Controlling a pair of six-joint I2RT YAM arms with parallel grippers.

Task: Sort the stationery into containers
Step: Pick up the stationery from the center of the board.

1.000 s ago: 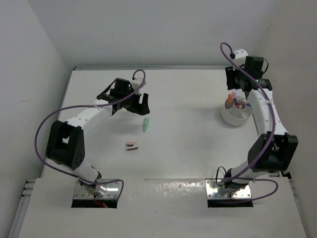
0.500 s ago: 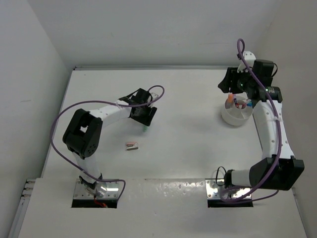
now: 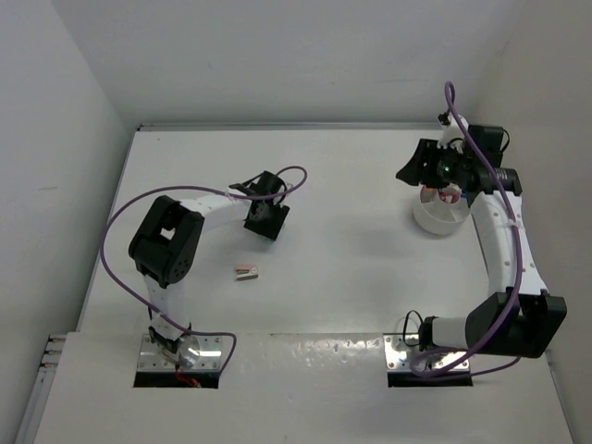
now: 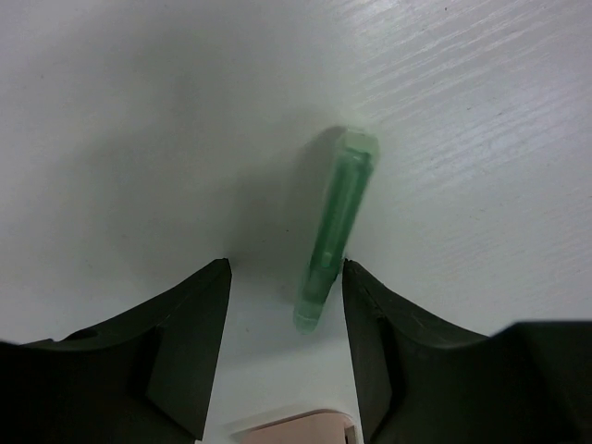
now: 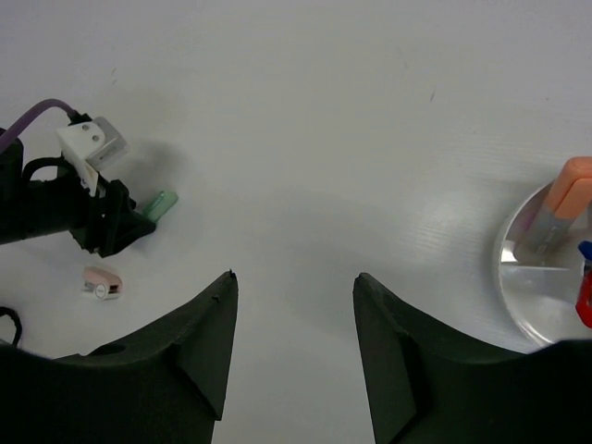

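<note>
**A:** The left end effector (image 4: 285, 265) is down low over the surface (image 3: 351, 277), jaws parted, one finger either side of the green highlighter (image 4: 333, 222).

**B:** Is that a grip?

**A:** No, it's open. The highlighter's near end sits just beside one finger, and there's a clear gap to the other. It lies flat on the surface, with most of its length poking out past the fingertips.

**B:** Where's the pinkish-brown block (image 3: 245, 271)?

**A:** Also on the surface, near that end effector on the side toward the arm bases. Nothing is touching it. The left wrist view just catches it at the bottom edge.

**B:** Over to the right side, then.

**A:** The right end effector (image 5: 294, 275) hangs in the air over bare surface to the left of the white tub (image 3: 439, 222), jaws spread, nothing between them.

**B:** And the tub?

**A:** It stands at the far right of the surface, well apart from the green highlighter. From the right wrist camera it's cut off by the frame's right edge. An orange highlighter (image 5: 564, 196) leans inside it, and a blue cap (image 5: 585, 250) and a red cap (image 5: 584, 301) peek in at the frame's edge.
</note>
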